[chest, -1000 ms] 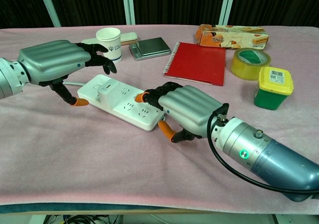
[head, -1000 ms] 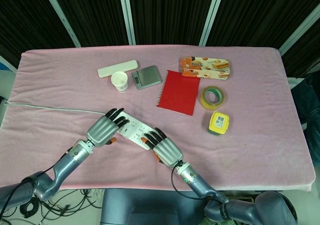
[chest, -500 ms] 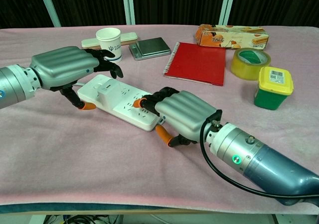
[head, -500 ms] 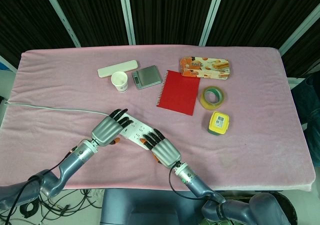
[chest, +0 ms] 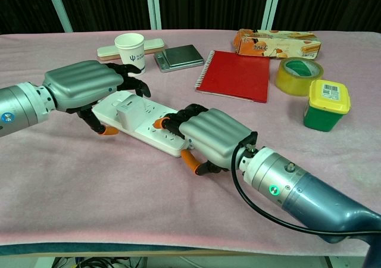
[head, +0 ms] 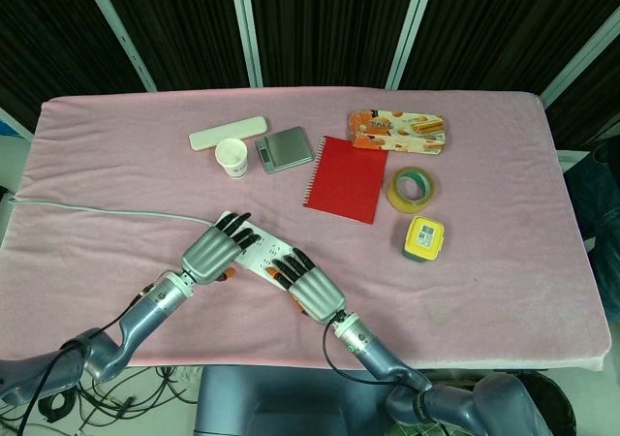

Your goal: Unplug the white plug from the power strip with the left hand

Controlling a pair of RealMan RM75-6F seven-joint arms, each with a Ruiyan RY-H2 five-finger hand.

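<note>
Blocky white plug (chest: 127, 111) in glossy power strip (chest: 141, 125), left hand (chest: 89, 86) splayed above, right hand (chest: 209, 137) pressing flat.

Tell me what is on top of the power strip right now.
On the power strip the white plug stands plugged in near its left end. The right hand presses on its right end, and the left hand arches over the plug end. Sockets beneath the hands are covered.

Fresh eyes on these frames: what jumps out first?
Two silver hands meet near the table's middle on a white power strip: the left robot hand arches over the white plug, while the right robot hand rests on the strip's other end. Behind them lies a red notebook, with a yellow-lidded green container to the right.
</note>
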